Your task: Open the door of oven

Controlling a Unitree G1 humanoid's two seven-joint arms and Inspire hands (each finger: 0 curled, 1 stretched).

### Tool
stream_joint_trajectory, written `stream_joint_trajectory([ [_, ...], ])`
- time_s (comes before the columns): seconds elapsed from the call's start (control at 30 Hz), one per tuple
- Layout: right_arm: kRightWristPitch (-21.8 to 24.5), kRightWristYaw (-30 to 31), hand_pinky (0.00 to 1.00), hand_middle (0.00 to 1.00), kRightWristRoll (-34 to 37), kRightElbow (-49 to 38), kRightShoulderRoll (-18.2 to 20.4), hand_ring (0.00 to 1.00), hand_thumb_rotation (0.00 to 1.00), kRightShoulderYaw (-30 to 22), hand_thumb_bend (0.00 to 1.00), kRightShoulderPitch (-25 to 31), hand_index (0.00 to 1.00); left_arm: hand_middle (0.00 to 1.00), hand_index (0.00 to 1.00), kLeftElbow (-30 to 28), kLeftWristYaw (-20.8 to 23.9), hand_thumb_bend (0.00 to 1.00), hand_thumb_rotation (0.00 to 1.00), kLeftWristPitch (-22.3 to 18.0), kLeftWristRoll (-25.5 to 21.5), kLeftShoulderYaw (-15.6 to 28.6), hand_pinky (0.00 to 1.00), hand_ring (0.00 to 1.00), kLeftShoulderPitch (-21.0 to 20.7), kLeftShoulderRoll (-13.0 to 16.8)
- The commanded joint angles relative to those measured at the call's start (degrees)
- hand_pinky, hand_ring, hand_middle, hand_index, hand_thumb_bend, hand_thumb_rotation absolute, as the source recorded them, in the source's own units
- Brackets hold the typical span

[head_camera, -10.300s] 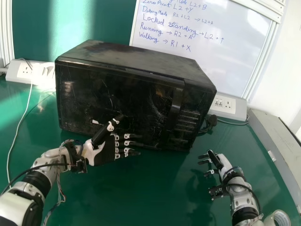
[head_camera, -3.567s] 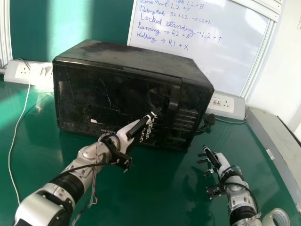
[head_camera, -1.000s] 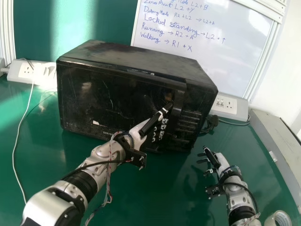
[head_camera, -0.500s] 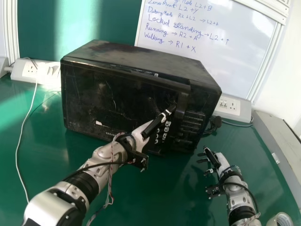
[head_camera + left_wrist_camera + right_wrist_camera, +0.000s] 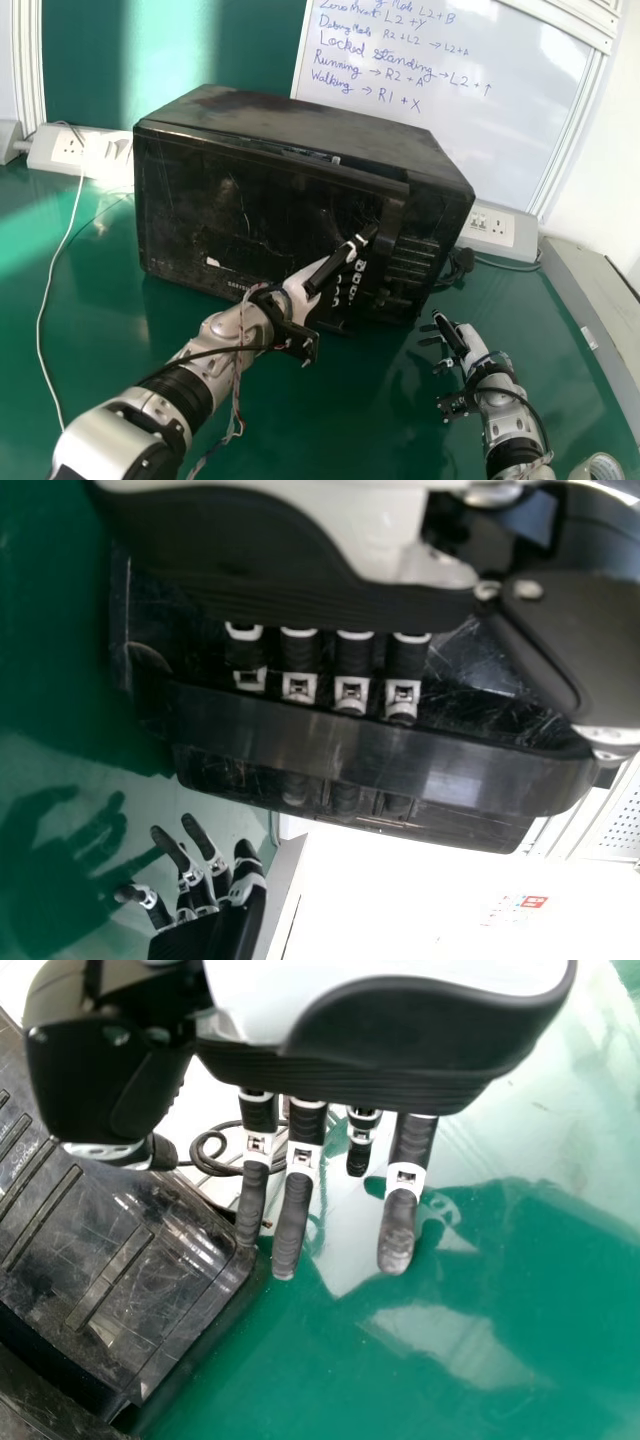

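"Black, scuffed, box-shaped oven (image 5: 245,113), square in front of the robot on the glossy green counter (image 5: 540,325)! Where are we with the door?"

"Pulling stage, I'd say. The silver-and-black left hand (image 5: 302,287) has its fingers curled in behind the long, glossy black handle (image 5: 400,765). That's a hooked grip!"

"And the flat, dark, scratched door (image 5: 235,200) itself?"

"Just ajar, by my reading. There's a narrow gap along its top edge, near the handle side. So the latch looks beaten, but the swing is all to come."

"What does the next move ask for?"

"Keep that hook, draw the handle toward the robot, then arc it round to the left with the door. Pull too straight and the fingers could slip off, or the whole oven could slide."

"Anything inside?"

"Can't tell! The door hides the cavity."

"And the other side?"

"Matching silver-and-black right hand (image 5: 468,342), over the counter beside the oven's right end: fingers extended, holding nothing. Free to steady the body, perhaps."
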Motion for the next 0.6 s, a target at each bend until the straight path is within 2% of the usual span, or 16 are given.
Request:
stream_joint_trajectory([
  [0.0, 0.76, 0.8, 0.31, 0.5, -0.17, 1.14, 0.88, 0.39, 1.0, 0.33, 0.56, 1.07, 0.64, 0.35, 0.51, 0.07, -1.82, 1.0, 0.9, 0.01, -0.1, -0.42, 0.2, 0.27, -0.62, -0.9],
  [0.17, 0.73, 1.21, 0.33, 0.51, -0.16, 1.14, 0.84, 0.4, 1.0, 0.35, 0.55, 0.99, 0.64, 0.29, 0.38, -0.07, -3.22, 1.0, 0.91, -0.33, -0.28, -0.41, 0.15, 0.2, -0.36, -0.84],
  [0.37, 0.82, 1.16, 0.32, 0.52, -0.28, 1.15, 0.81, 0.41, 1.0, 0.44, 0.57, 0.91, 0.64, 0.22, 0.3, -0.11, -3.48, 1.0, 0.91, -0.27, 0.05, -0.73, 0.1, 0.15, -0.4, -0.68],
  [0.57, 0.82, 1.21, 0.32, 0.51, -0.08, 1.13, 0.85, 0.41, 1.0, 0.21, 0.57, 0.92, 0.64, 0.16, 0.2, -0.36, -3.89, 0.97, 0.94, -2.31, 0.45, -1.52, 0.05, 0.1, -0.05, -0.8],
])
